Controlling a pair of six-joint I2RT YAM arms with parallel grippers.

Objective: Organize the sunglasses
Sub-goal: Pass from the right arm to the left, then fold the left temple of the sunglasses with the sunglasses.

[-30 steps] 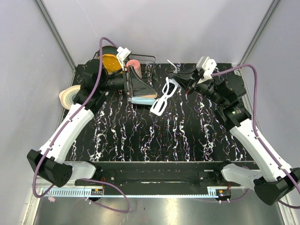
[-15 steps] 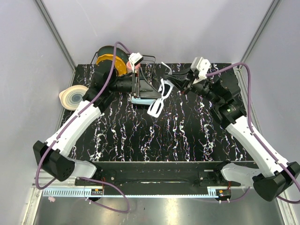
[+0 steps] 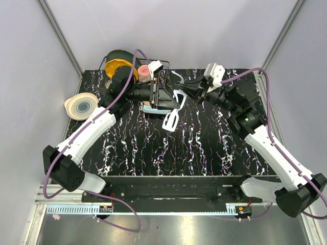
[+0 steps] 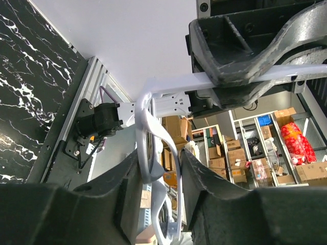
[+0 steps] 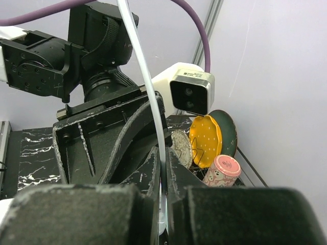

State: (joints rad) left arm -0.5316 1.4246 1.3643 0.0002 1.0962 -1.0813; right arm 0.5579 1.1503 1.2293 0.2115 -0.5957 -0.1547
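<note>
While the sunglasses (image 3: 176, 104) hang in the air above the far middle of the table (image 3: 153, 148), I rate the task as early: lifted, but not put away.

1. Position. The pair is off the surface, held between the two arms. Its front is tilted and its slim arms are unfolded. The light-blue cloth (image 3: 151, 108) lies on the table just below.
2. Right gripper (image 5: 162, 163). It is pressed together on one thin white temple arm, which runs up from between its fingers in the right wrist view.
3. Left gripper (image 4: 159, 163). Its jaws stand narrowly on either side of the whitish frame front. I cannot tell whether they are pressing on it yet.
4. Remaining work, in my judgement: secure the second hold, fold the temple arms, and set the pair down in its place. None of this is done.

Changes from one second ago:
- The left jaws were spread wide and clear of the frame. They now bracket it.
- The left arm has moved right to the pair.
- The right arm has carried the pair slightly left, toward the left gripper.
</note>
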